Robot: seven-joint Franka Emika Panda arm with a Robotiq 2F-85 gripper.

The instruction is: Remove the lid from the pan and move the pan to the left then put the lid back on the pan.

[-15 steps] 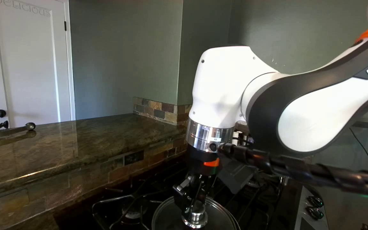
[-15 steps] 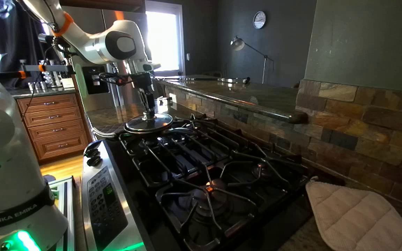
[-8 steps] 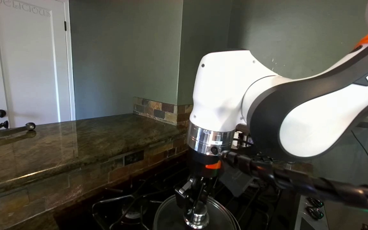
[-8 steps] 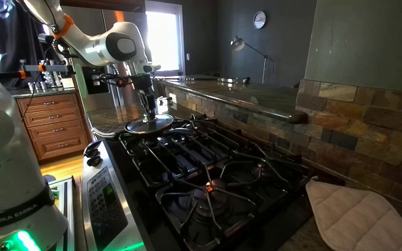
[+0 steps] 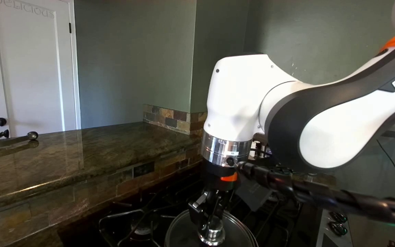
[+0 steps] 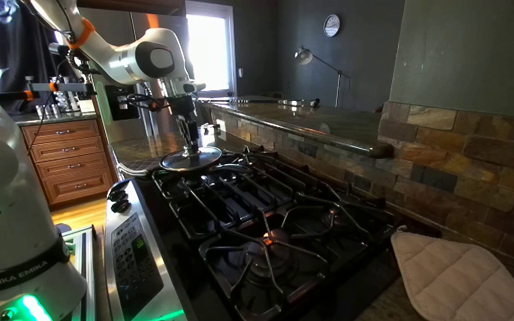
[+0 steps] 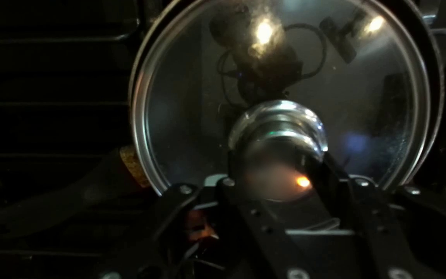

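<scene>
The round glass lid (image 7: 184, 116), with its silvery rim, lies over the dark pan (image 7: 436, 89) in the wrist view, set slightly to the left inside the pan's rim. Whether it rests fully on the rim I cannot tell. My gripper (image 7: 277, 162) comes from above with one finger on each side of the shiny knob (image 7: 281, 116), shut on it. Both exterior views show the gripper (image 5: 208, 228) upright over the lid (image 6: 203, 159). The pan's dark handle (image 7: 64, 201) points to the lower left of the wrist view. Pan interior is mostly hidden beneath the lid.
Black grates (image 6: 234, 191) cover the stove around the pan. A raised stone ledge (image 5: 98, 154) runs along the back. Stove knobs and a control panel (image 6: 136, 258) line the front. A quilted mitt (image 6: 466, 276) lies at the stove's far end from the pan.
From a second to half a second ago, the arm and gripper sank slightly, the lid shifting a little with them. Since then almost nothing has moved. The grip looks the same throughout.
</scene>
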